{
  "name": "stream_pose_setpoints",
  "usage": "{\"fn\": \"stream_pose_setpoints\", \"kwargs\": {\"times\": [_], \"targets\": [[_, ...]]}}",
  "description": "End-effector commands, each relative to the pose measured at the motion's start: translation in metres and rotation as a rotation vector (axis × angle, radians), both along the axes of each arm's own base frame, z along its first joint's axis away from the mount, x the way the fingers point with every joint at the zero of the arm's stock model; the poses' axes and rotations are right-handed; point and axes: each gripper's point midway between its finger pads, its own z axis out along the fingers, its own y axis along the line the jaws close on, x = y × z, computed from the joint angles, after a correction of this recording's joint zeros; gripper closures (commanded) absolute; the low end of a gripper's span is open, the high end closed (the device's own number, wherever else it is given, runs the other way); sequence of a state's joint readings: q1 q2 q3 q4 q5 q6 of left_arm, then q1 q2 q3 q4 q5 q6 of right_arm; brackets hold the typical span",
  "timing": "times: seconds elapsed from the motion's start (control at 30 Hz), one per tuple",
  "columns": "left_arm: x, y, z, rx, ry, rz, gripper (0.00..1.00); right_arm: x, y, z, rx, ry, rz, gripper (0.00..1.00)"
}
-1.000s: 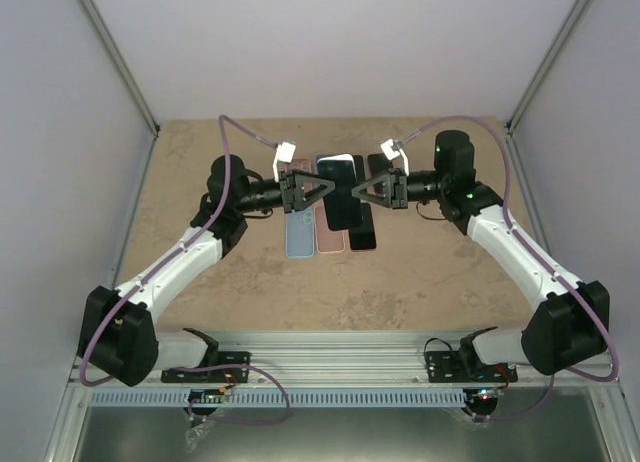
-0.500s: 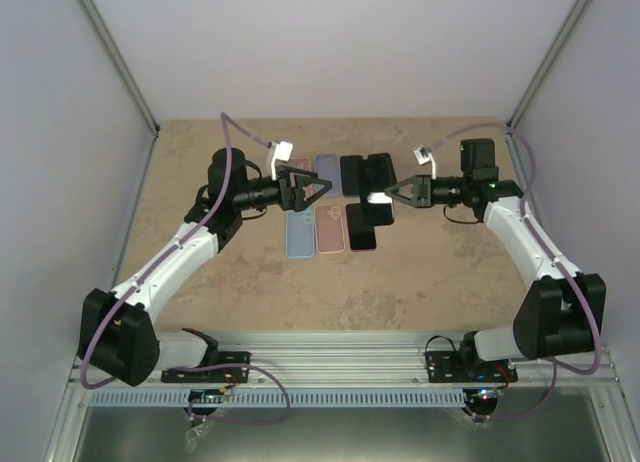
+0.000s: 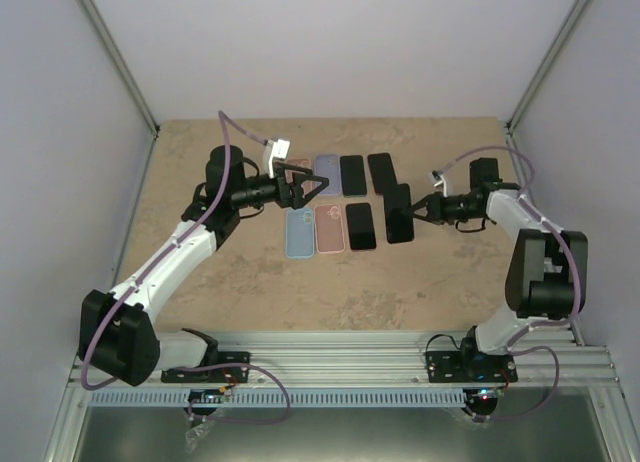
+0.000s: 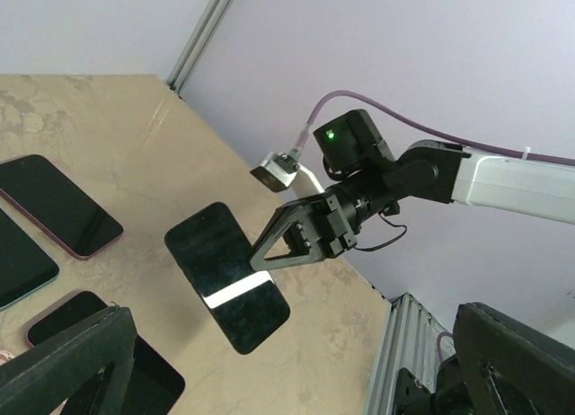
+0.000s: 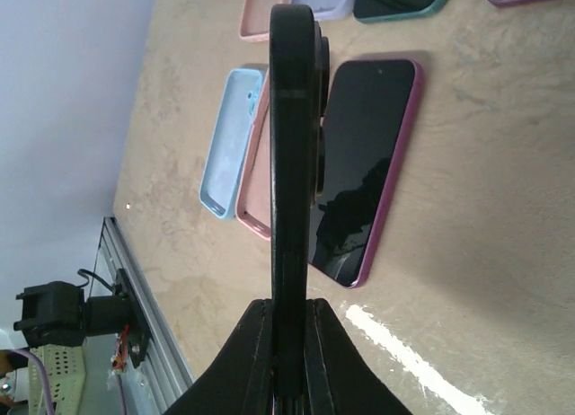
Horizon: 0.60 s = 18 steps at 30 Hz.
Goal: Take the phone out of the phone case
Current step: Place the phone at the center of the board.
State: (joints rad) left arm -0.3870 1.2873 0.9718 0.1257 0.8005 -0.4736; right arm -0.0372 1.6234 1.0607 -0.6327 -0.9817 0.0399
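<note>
A black phone [image 3: 399, 214] hangs in the air above the table's right middle, with my right gripper [image 3: 413, 212] shut on its right long edge. The right wrist view shows this phone [image 5: 292, 136] edge-on between the right gripper's [image 5: 293, 330] fingers, with no coloured case round it. In the left wrist view the phone [image 4: 225, 276] faces me, screen dark. My left gripper [image 3: 312, 186] is open and holds nothing, a hand's width left of the phone, above the cases. Its fingers [image 4: 76, 361] frame the bottom of its own view. Which case held the phone I cannot tell.
On the table lie a blue case [image 3: 298, 232], a pink case [image 3: 331, 228] and a phone in a purple case [image 3: 362, 226]. Behind them are a lavender case [image 3: 328, 172], a phone in a teal case [image 3: 352, 175] and another dark phone [image 3: 380, 171]. Walls enclose the table.
My left gripper opened, let go of the phone and drew back slightly left. The right arm carried the phone off to the right and lower.
</note>
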Motion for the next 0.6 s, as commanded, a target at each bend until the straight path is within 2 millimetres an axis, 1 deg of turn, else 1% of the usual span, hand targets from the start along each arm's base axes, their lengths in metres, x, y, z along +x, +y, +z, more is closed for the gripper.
{"fn": "stream_pose_setpoints", "kwargs": {"times": [0.0,0.13,0.23,0.4,0.57], "targets": [[0.002,0.005,0.015,-0.028,-0.031,0.025,0.01,0.003,0.000,-0.010,0.007,0.004,0.019,0.99],[0.007,0.010,0.017,-0.038,-0.024,0.044,0.01,0.007,0.000,-0.024,0.011,0.045,0.018,0.99],[0.006,0.011,0.016,-0.050,-0.014,0.044,0.01,0.010,0.000,-0.034,0.014,0.079,0.020,0.99],[0.005,0.010,0.017,-0.063,-0.005,0.040,0.01,0.017,0.000,-0.047,0.013,0.106,0.041,1.00],[0.004,0.010,0.013,-0.069,0.009,0.036,0.01,0.024,0.001,-0.058,0.019,0.139,0.062,1.00]]}}
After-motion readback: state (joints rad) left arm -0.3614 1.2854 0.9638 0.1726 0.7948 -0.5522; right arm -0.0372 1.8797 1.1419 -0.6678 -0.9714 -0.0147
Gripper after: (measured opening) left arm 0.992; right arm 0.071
